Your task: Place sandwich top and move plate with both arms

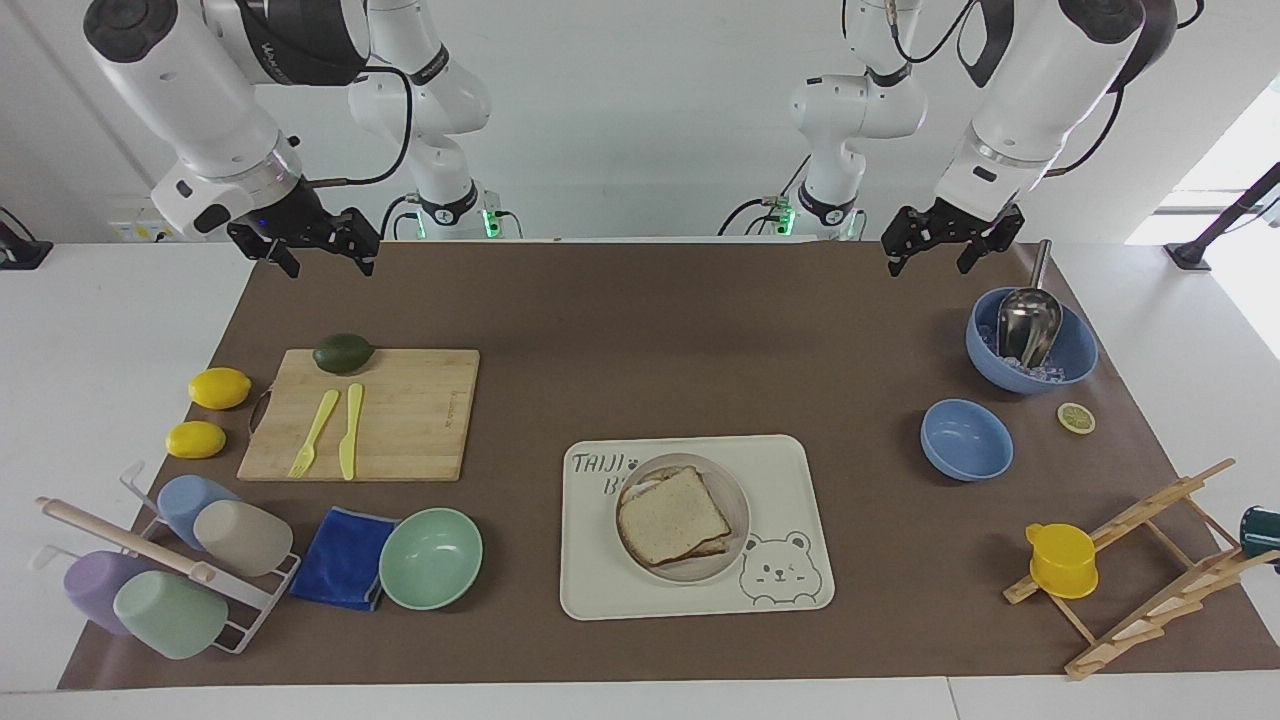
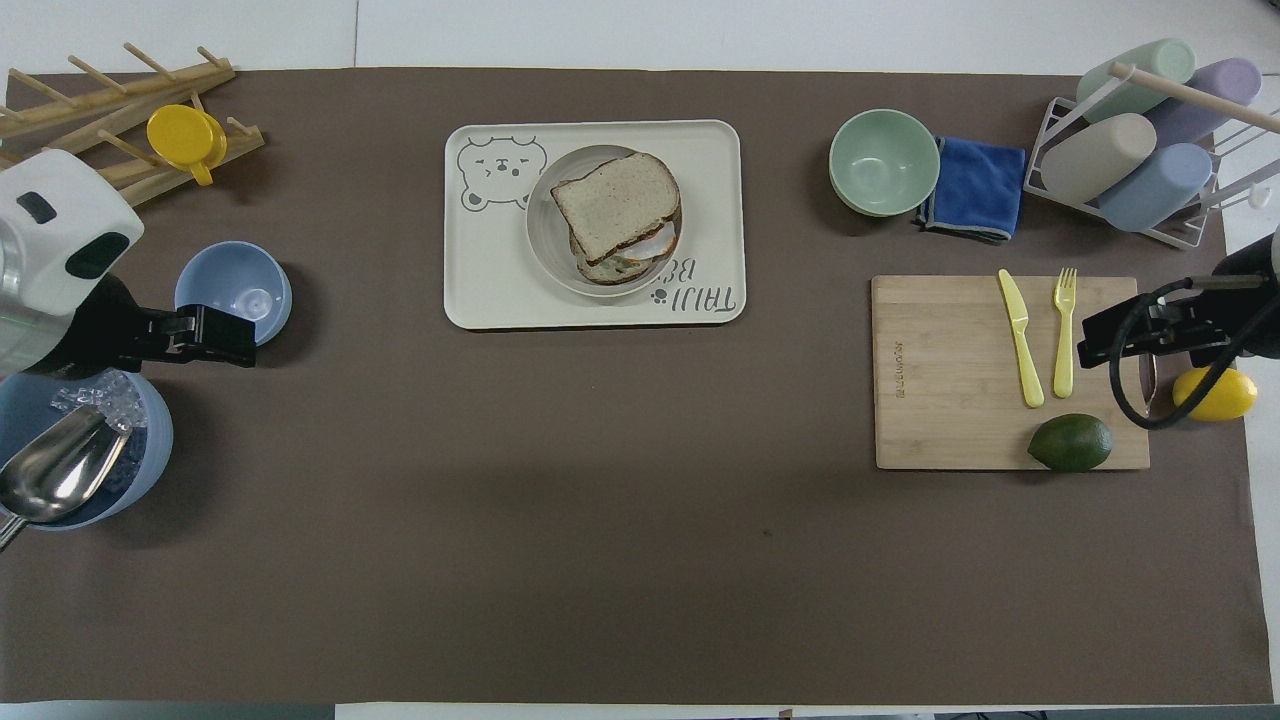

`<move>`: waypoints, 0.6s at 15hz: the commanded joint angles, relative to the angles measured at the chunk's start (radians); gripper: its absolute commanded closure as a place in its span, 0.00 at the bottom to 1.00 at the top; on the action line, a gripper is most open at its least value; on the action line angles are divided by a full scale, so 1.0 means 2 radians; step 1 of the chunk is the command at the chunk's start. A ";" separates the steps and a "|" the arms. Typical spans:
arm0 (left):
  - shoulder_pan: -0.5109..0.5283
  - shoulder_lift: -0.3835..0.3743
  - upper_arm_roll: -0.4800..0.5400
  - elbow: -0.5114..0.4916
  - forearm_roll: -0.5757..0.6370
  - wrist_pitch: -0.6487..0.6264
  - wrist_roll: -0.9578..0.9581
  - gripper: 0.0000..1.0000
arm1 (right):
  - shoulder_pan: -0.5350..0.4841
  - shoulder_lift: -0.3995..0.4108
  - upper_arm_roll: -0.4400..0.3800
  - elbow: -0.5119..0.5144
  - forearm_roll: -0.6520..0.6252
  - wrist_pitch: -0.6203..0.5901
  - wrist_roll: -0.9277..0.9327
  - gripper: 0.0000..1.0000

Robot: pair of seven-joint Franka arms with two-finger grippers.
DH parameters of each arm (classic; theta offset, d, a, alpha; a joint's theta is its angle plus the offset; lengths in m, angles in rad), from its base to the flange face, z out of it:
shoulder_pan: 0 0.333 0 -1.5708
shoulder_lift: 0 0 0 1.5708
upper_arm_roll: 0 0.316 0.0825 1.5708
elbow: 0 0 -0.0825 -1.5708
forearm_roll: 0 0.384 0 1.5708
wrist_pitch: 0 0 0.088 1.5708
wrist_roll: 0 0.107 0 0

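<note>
The sandwich top (image 1: 672, 516) lies on the stacked sandwich on the small round plate (image 1: 737, 497). The plate stands on the bear-printed tray (image 1: 790, 470). In the overhead view the sandwich top (image 2: 615, 205) covers most of the plate (image 2: 545, 235); egg white shows under it. My left gripper (image 1: 930, 260) is open and empty, up in the air at the left arm's end, over the mat beside the ice bowl (image 1: 1075, 355); it also shows in the overhead view (image 2: 225, 335). My right gripper (image 1: 328, 262) is open and empty, waiting raised over the cutting board's end (image 2: 1100, 345).
A blue bowl (image 1: 965, 438), a lemon slice (image 1: 1076, 417) and a wooden rack with a yellow cup (image 1: 1062, 560) are at the left arm's end. A cutting board (image 1: 400, 420) with avocado, fork and knife, two lemons, a mint bowl (image 1: 430, 558), a blue cloth and a cup rack are at the right arm's end.
</note>
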 commanded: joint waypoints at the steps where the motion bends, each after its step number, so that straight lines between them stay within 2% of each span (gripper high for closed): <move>1: 0.014 0.009 -0.015 0.018 0.008 -0.014 0.009 0.00 | -0.004 -0.003 0.000 -0.002 0.001 0.001 -0.013 0.00; 9: 0.023 0.004 -0.012 0.015 0.008 -0.006 0.009 0.00 | -0.004 -0.003 0.000 -0.002 0.001 0.001 -0.013 0.00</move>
